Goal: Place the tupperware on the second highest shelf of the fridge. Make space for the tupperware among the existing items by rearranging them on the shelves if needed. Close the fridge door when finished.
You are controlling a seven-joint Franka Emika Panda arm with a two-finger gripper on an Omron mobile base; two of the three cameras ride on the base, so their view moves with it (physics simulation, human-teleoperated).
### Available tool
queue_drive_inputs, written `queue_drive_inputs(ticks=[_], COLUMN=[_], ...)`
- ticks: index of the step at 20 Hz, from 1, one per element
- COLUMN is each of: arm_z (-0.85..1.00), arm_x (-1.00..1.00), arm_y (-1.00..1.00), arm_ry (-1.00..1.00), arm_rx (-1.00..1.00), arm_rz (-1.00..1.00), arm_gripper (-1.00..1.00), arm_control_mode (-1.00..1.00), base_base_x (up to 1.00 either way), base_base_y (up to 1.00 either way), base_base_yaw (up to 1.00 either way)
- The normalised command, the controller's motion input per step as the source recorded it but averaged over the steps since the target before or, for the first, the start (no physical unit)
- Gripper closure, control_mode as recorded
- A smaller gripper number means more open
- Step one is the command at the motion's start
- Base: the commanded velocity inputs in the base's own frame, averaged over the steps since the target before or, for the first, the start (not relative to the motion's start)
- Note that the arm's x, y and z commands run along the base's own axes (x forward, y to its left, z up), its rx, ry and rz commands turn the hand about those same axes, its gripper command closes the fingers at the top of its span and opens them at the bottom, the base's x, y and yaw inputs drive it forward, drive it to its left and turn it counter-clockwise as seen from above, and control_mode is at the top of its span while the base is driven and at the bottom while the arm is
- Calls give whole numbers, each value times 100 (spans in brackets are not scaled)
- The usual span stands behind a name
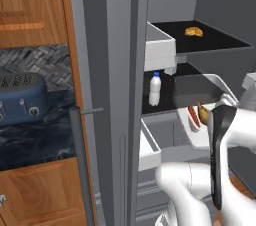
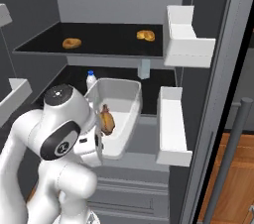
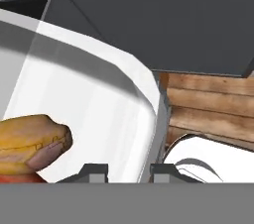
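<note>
In the left base view, a blue toaster sits on the dark counter far left, beside the open fridge. Inside, an orange food lump lies on the top black shelf. One level down, a white bottle with a blue cap stands upright near the front edge of the second shelf. To its right the tub hangs tilted in front of that shelf, its far end over the shelf's front edge, the chicken drumstick and a red bit inside.

In the hand view, the gripper is nearly closed, one fingertip on each side of the tub's white wall, pinching it.

In the right base view, white door bins line the open door on the right.
</note>
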Motion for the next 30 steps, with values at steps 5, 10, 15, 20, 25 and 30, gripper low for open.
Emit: queue_drive_inputs(ticks=[5, 10, 15, 20, 25, 30], arm_z=[-16, -19, -26, -10, 0, 0], arm_x=[64, 55, 27, 42, 59, 46], arm_y=[-20, -1, -7, 0, -2, -10], arm_ry=[0, 0, 0, 0, 0, 0], arm_rx=[10, 4, 0, 0, 1, 1], arm_rz=[-11, -1, -22, -28, -10, -11], arm_gripper=[100, 100, 100, 100, 100, 100], arm_control_mode=[-100, -100, -100, -100, -100, -100], base_base_x=[0, 0, 0, 0, 0, 0], base_base_y=[0, 0, 0, 0, 0, 0], base_base_yaw=[0, 0, 0, 0, 0, 0])
